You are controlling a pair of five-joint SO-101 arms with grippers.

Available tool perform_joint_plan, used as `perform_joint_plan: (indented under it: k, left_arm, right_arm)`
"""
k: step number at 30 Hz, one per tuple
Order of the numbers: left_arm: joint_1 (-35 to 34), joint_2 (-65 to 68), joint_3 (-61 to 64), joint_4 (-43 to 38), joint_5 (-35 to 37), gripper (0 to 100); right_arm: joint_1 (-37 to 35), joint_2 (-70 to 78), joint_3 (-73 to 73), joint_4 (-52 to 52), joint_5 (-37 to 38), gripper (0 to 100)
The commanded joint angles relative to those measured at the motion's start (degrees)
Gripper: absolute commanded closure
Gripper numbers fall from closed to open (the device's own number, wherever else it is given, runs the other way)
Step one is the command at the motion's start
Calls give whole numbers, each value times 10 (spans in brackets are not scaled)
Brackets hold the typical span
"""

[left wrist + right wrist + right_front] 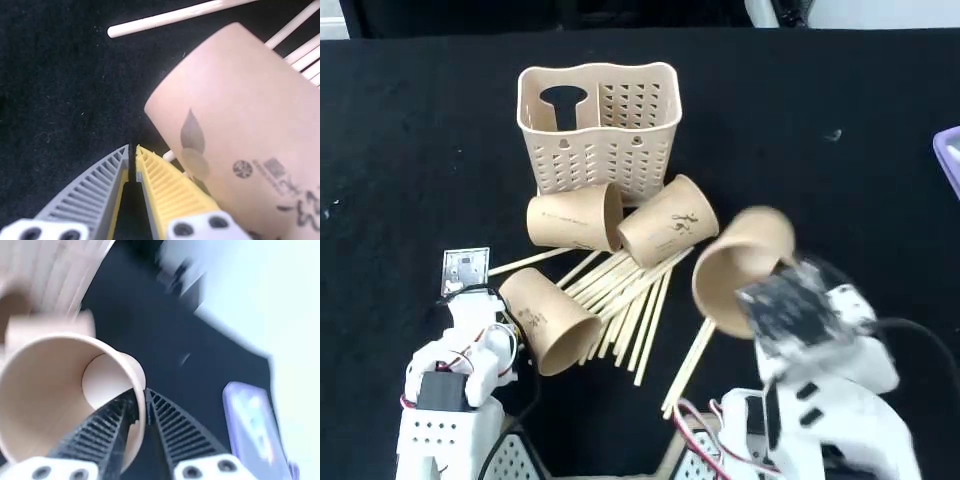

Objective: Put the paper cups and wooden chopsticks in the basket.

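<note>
Nearest, right pincer (140, 392): narrowed onto the rim of the held cup (40, 405), one finger inside the mouth, one outside the wall. Cup looks lifted off the black worktop (400, 150), mouth tipped back toward the arm, base pointing away. Left pincer (132, 150): tips together, nothing between them, low over the worktop. Just beside it the near cup (548, 320) lies on its side, mouth toward the arms, resting across the near ends of the chopsticks (620, 295). Chopsticks in a loose fan between the two arms, long axes running mostly near-to-far with a slant toward the right; a few strays lie apart at either edge of the pile. Beyond the pile, the left far cup (575, 218) and right far cup (668, 222) lie on their sides, touching or nearly touching the front wall of the basket (590, 160). Basket upright, mouth open upward, farthest from the arms; cannot see anything inside it. Purple object (950, 155) well off to the right edge. Key relation: basket lies beyond the held cup and to its left, with the two far cups in between, so the right arm's carry would, by my reckoning, need to go up and over them.
</note>
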Motion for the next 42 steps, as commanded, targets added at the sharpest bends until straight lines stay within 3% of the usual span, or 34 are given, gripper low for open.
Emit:
perform_joint_plan:
  k: [1,9,20,28,42]
  left_arm:
    - [5,-3,10,3,4,970]
    - [5,-3,10,3,4,970]
    - [5,-3,10,3,4,970]
    - [5,-3,10,3,4,970]
    - [5,-3,10,3,4,970]
  right_arm:
    - [-5,88,-87,-81,-103,987]
    - [-135,418,-315,-139,-264,987]
    - [-156,744,-572,-120,-292,988]
    - [-166,830,-640,-120,-316,988]
    - [-209,861,-627,-48,-316,984]
